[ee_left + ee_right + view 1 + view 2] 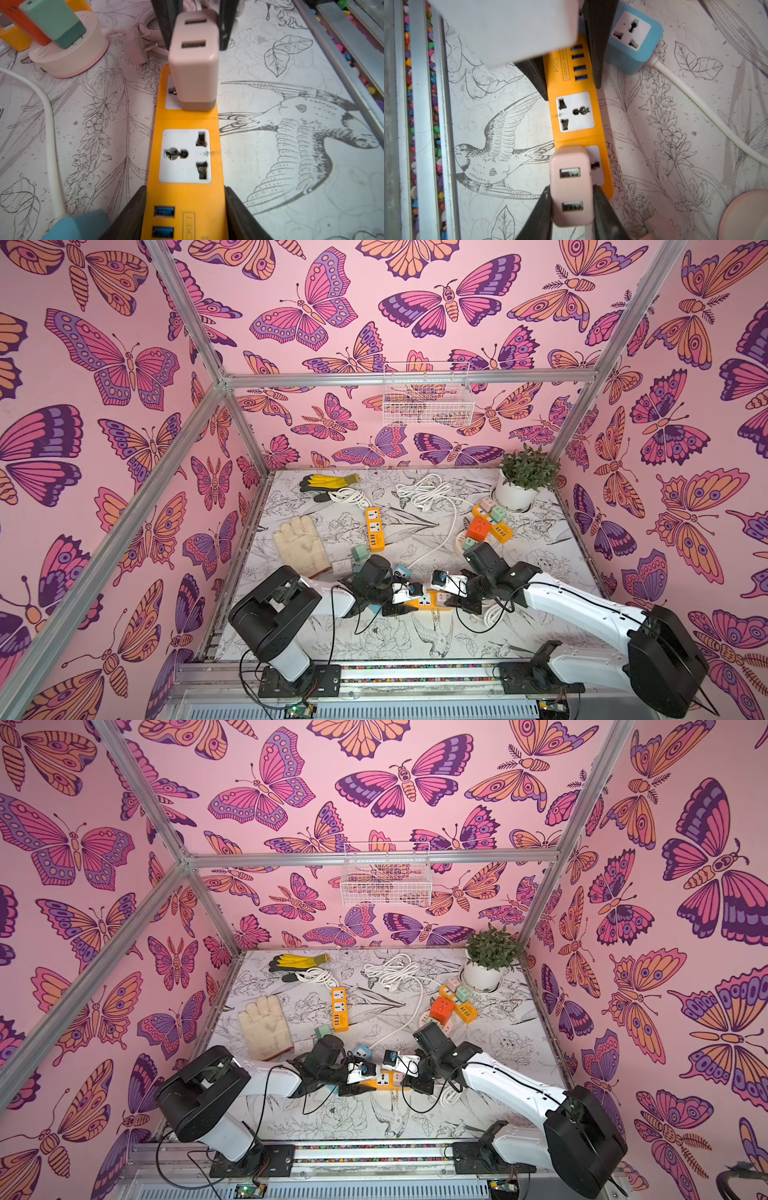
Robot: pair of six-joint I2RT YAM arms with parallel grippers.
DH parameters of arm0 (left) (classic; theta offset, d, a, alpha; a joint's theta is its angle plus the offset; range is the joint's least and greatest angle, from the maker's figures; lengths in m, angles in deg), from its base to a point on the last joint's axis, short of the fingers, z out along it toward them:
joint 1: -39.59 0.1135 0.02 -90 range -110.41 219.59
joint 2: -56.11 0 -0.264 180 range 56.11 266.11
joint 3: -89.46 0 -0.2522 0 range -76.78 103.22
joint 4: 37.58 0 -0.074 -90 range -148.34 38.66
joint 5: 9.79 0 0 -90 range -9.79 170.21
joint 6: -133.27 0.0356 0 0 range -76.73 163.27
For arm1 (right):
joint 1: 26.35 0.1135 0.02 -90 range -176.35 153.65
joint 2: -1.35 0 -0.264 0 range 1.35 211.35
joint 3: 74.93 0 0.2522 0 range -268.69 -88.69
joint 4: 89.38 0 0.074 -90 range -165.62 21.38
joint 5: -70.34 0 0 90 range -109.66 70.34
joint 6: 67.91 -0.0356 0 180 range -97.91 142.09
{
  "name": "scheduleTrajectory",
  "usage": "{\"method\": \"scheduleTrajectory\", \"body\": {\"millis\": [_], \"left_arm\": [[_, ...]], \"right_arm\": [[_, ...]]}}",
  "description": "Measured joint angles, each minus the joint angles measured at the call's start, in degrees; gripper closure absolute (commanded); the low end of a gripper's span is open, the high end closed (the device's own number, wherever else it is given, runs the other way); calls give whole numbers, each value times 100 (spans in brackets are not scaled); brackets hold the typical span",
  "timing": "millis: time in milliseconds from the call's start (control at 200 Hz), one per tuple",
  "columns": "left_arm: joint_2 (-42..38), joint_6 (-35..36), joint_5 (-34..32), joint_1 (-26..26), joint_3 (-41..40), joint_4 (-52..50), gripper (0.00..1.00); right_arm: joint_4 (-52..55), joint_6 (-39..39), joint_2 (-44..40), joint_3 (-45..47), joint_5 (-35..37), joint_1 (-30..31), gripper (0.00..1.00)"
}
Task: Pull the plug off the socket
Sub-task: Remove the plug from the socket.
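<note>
The socket [187,122] is an orange power strip lying flat near the table's front; it also shows in both top views [426,602] [384,1078]. My left gripper [185,193] is shut on its USB end, one black finger on each long side. The plug [194,68], a pink two-port USB charger with a grey base, stands in the strip's far outlet with its prongs hidden. My right gripper [572,199] is shut on the plug [571,187], with a finger [542,207] pressed against each side. The middle outlet [575,112] is empty.
A blue cube socket [631,39] with a white cable [695,99] lies right beside my left gripper. A round pink socket base [68,52] carrying a green adapter [54,22], and a loose pink plug [135,47], lie behind the strip. The metal front rail [421,124] runs close by.
</note>
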Motion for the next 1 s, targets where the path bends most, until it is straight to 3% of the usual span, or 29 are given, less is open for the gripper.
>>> {"method": "scheduleTrajectory", "body": {"millis": [185,386,516,726,1001], "left_arm": [[0,-15,39,22,2,-17,52],[-33,52,229,28,-11,-201,52],[-33,48,238,24,-11,-164,52],[-33,48,76,50,-4,-83,52],[-35,59,238,96,-7,-238,52]], "right_arm": [[188,63,181,-179,-315,-114,76],[-125,127,-382,201,531,730,75],[-269,-4,-675,404,577,640,75],[-96,-155,-295,109,431,391,76],[-332,-111,-321,166,848,962,76]]}}
